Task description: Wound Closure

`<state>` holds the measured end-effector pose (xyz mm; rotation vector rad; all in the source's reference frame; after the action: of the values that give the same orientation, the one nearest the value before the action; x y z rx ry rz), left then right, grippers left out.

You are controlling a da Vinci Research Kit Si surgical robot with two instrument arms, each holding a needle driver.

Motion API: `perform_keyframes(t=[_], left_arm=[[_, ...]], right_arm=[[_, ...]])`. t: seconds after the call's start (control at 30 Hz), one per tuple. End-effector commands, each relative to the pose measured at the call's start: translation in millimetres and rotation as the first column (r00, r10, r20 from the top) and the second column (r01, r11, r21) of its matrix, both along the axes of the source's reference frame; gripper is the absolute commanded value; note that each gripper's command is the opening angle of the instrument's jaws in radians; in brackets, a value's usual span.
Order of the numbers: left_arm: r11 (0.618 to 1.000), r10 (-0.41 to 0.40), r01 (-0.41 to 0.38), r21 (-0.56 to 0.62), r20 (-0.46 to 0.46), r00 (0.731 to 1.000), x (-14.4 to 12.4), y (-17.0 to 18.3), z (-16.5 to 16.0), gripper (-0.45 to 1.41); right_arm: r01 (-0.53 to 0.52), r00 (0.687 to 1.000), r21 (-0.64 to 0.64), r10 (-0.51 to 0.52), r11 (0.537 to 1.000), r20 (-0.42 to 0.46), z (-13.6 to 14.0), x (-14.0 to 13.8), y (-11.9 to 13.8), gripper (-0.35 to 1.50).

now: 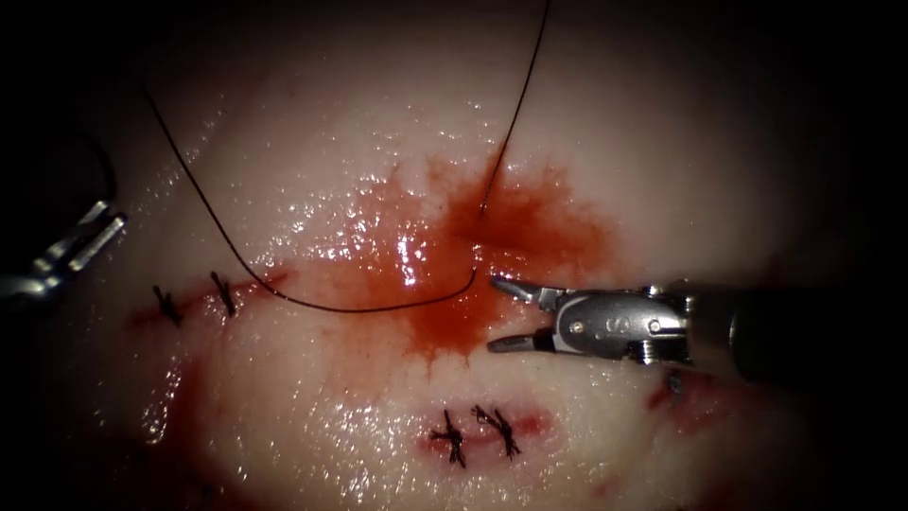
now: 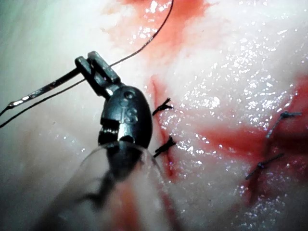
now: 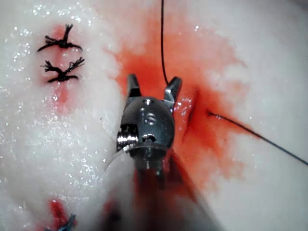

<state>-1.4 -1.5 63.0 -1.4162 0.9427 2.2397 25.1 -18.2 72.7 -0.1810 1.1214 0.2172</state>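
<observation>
At the far left of the tissue [image 1: 312, 170], my left tool [image 1: 102, 223] is shut on the curved needle [image 2: 43, 89], which is out of the tissue. It grips the needle near one end [image 2: 91, 62] and the rest sticks out sideways. The dark thread [image 1: 359, 308] runs from there across the tissue to the cut [image 1: 476, 237] in the red fluid. It passes under the cut's edges, and a second strand [image 1: 518, 104] climbs away. My right tool [image 1: 498, 314] is just right of the cut, open and holding nothing [image 3: 153, 83], with the thread [image 3: 162, 43] by one jaw.
Two finished stitches [image 1: 197, 299] close a cut at the left, near the left tool [image 2: 164, 125]. Two more [image 1: 476, 433] lie below the right tool [image 3: 61, 57]. Red fluid [image 1: 416, 255] pools around the open cut. A small red mark [image 1: 673, 386] sits under the right shaft.
</observation>
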Motion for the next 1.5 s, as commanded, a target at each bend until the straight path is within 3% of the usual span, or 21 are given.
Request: perform_keyframes(t=[0.03,0.3,0.33,0.37,0.4,0.43,0.8,0.97,1.13,1.27,1.4,1.5], left_arm=[[1.000,0.009,-0.009,0.002,-0.002,1.000,-0.6,0.1,0.9,-0.45],[1.000,0.023,-0.023,-0.002,-0.012,1.000,-1.1,-0.1,1.2,-0.45],[1.000,0.024,-0.024,0.002,-0.009,1.000,-1.1,-0.2,1.2,-0.45],[1.000,0.024,-0.024,0.001,-0.009,1.000,-1.2,-0.3,1.2,-0.45],[1.000,0.023,-0.023,0.000,-0.010,1.000,-1.2,-0.4,1.2,-0.45],[1.000,0.026,-0.026,0.004,-0.009,1.000,-1.3,-0.5,1.2,-0.45],[0.997,0.081,-0.081,0.008,0.000,0.997,-3.6,-1.0,1.8,-0.45],[0.992,0.127,-0.127,0.004,0.003,0.992,-5.4,-1.5,2.5,-0.45],[0.990,0.142,-0.142,0.020,0.012,0.990,-6.7,-1.9,3.5,-0.45],[0.989,0.147,-0.147,0.034,0.009,0.989,-7.1,-2.0,4.2,-0.45],[0.988,0.145,-0.146,0.044,0.012,0.989,-7.1,-2.0,4.7,-0.45],[0.988,0.145,-0.145,0.044,0.011,0.989,-6.9,-1.9,4.9,-0.45]], right_arm=[[0.008,1.000,-0.004,-0.008,1.000,0.006,2.1,1.5,0.2,1.33],[0.037,0.999,-0.013,-0.037,0.999,0.023,4.6,3.4,-0.6,1.23],[0.037,0.999,-0.013,-0.037,0.999,0.023,4.5,3.5,-0.7,1.08],[0.041,0.999,-0.013,-0.040,0.999,0.020,4.4,3.4,-0.8,0.68],[0.028,0.999,-0.018,-0.027,0.999,0.034,4.2,3.1,-1.2,0.00],[0.033,0.998,-0.025,-0.032,0.999,0.053,4.0,3.0,-1.4,-0.35],[0.055,0.996,-0.025,-0.053,0.998,0.069,-1.5,3.1,-4.8,-0.35],[0.123,0.990,-0.015,-0.122,0.992,0.071,-4.2,2.9,-9.1,-0.35],[0.187,0.982,0.033,-0.187,0.982,0.019,-7.9,3.3,-14.7,-0.35],[0.234,0.972,0.051,-0.233,0.971,-0.019,-10.4,4.1,-17.6,-0.35],[0.260,0.965,0.048,-0.258,0.965,-0.037,-12.3,5.0,-19.0,-0.35],[0.278,0.960,0.057,-0.275,0.959,-0.054,-12.4,5.8,-18.5,-0.35]])
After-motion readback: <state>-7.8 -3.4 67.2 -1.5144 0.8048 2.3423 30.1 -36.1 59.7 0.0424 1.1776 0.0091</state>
